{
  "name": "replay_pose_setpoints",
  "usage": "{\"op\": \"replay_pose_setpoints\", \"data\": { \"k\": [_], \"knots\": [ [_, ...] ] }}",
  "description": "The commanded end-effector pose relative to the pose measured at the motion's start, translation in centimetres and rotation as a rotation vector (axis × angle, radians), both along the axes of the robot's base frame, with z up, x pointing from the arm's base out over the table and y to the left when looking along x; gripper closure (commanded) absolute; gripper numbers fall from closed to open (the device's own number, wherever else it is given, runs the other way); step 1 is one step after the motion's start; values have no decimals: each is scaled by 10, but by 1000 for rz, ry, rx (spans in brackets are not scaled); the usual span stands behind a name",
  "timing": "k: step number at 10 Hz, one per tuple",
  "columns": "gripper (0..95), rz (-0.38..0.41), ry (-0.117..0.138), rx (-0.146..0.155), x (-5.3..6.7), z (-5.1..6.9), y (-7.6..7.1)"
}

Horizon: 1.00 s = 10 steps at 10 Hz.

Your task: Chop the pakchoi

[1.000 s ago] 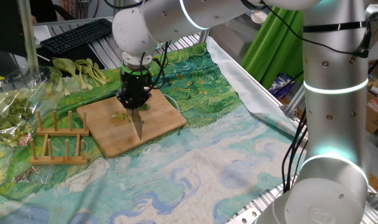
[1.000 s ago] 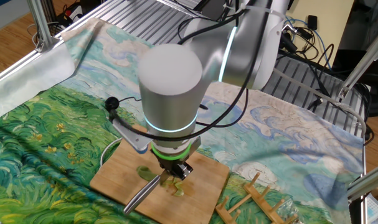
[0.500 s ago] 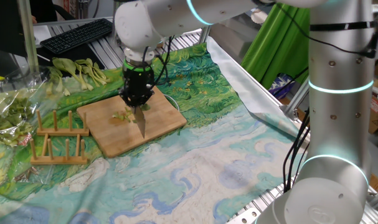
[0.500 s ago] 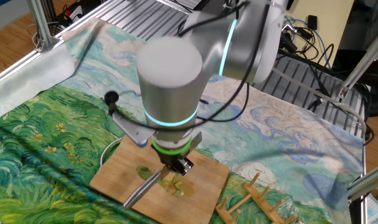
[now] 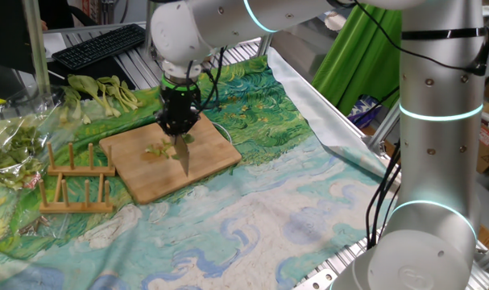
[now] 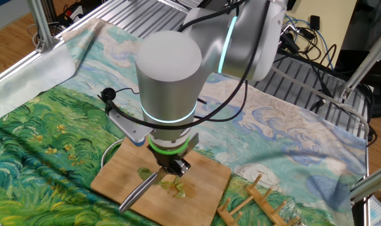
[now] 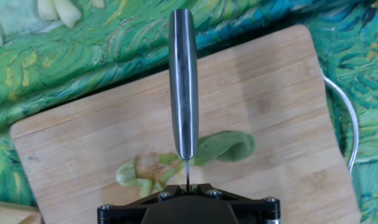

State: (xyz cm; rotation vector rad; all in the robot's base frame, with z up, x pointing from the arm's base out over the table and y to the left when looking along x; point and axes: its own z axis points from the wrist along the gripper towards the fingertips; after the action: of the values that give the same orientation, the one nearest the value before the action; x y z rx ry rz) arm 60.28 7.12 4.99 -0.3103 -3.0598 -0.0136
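Note:
The pakchoi (image 7: 224, 147) lies on the wooden cutting board (image 7: 273, 93) as one larger green piece plus small cut bits (image 7: 136, 177) to its left. My gripper (image 7: 185, 185) is shut on a steel knife (image 7: 183, 81), which stands over the greens and points away along the board. In one fixed view the gripper (image 5: 180, 127) hangs above the board (image 5: 147, 181), the blade (image 5: 182, 159) slanting down beside the pakchoi (image 5: 156, 150). The other fixed view shows the gripper (image 6: 172, 168), the knife (image 6: 139, 193) and the green bits (image 6: 175, 186).
A wooden rack (image 5: 75, 184) stands left of the board. A bunch of whole pale-stemmed stalks (image 5: 104, 90) lies behind it, and plastic-wrapped greens (image 5: 10, 143) sit far left. A keyboard (image 5: 99, 44) is at the back. A white cable loop (image 7: 351, 127) rims the board's right side.
The gripper and knife have shifted slightly up and toward the right side of the board. The green pieces lie where they were.

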Motion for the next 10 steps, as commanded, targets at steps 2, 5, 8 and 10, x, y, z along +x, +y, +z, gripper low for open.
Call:
{"op": "replay_pose_setpoints", "data": {
  "k": [2,5,8,10],
  "knots": [
    [950,14,-8,-1,6,0,-7],
    [950,32,-16,-4,12,-1,-13],
    [950,57,-18,-15,16,2,-15],
    [950,73,-19,-17,17,1,-17]
  ]
}}
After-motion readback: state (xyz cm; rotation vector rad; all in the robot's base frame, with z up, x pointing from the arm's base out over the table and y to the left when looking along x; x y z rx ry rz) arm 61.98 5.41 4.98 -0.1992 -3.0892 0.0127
